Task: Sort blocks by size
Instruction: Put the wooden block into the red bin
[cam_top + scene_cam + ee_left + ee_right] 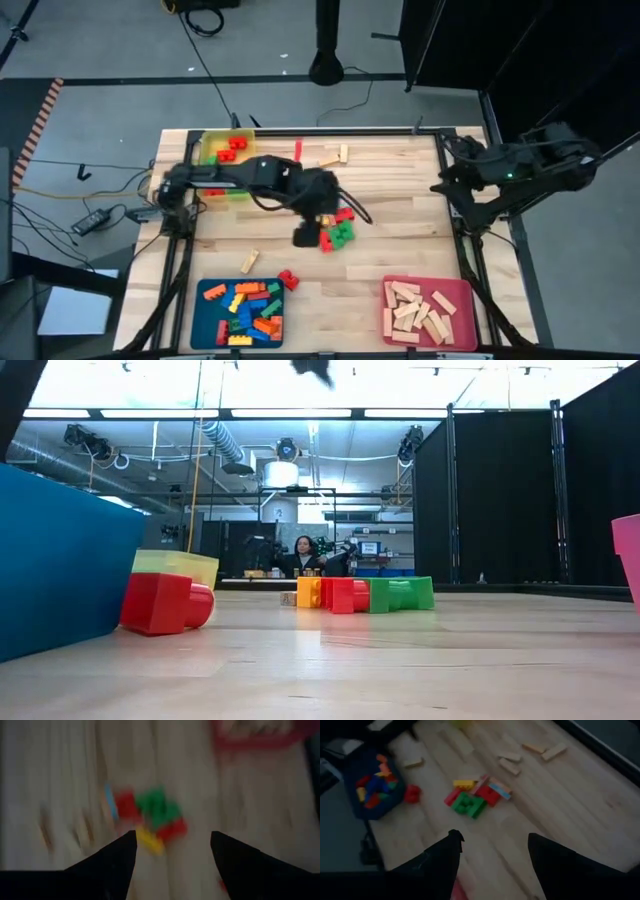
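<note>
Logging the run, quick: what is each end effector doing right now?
Left end effector: open, empty, over the center block cluster.
Right end effector: open, empty, at the table's right edge.

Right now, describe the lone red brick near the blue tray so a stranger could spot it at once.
Find the blue tray at the table's near left corner, full of coloured bricks. Just off its upper right corner, on bare wood, lies the red brick. Unlike the pale wooden bar nearby, it is red, studded plastic, and outside any tray.

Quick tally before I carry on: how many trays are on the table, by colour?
yellow tray: 1
blue tray: 1
pink tray: 1
total: 3
</note>
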Robot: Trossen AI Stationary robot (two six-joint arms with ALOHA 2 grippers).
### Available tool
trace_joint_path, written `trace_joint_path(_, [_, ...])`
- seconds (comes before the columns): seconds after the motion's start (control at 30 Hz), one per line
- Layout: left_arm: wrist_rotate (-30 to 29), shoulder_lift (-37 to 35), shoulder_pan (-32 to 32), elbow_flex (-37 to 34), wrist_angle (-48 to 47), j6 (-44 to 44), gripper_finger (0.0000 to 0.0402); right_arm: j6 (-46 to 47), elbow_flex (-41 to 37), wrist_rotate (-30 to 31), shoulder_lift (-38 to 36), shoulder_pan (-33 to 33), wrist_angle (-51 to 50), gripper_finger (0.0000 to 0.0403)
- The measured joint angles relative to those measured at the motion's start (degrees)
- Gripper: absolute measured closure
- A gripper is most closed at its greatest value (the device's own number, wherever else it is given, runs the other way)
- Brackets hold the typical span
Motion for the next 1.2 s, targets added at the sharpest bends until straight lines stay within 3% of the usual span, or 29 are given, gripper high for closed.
trace_joint_path(0.2, [-7.8, -18.5, -1.8, -29.4, 2.9, -20.3, 0.0142, 2.0, 0.0, 0.8, -1.0, 2.9, 0.0, 0.0158])
trace_joint_path(0.3, [-10.0, -25.0, -5.5, -43.6, 7.3, -36.2, 0.0142, 2.1, 0.0, 1.0, -0.7, 3.6, 0.0, 0.0158])
trace_joint_path(0.4, [-13.1, -30.5, -10.7, -54.2, 10.3, -55.1, 0.0142, 1.7, 0.0, 1.1, -0.4, 4.0, 0.0, 0.0158])
trace_joint_path(0.5, [-13.7, -31.3, -15.4, -61.4, 12.1, -68.4, 0.0142, 1.6, 0.0, 1.2, -0.1, 4.2, 0.0, 0.0158])
trace_joint_path(0.8, [-11.1, -28.3, -19.3, -68.1, 12.5, -86.7, 0.0142, 1.2, 0.0, 4.3, 0.1, 4.2, 0.0, 0.0158])
trace_joint_path(1.2, [-5.0, -18.6, -19.6, -68.5, 17.4, -88.6, 0.0142, 0.1, 0.0, 5.6, 0.1, 4.2, 0.0, 0.0158])
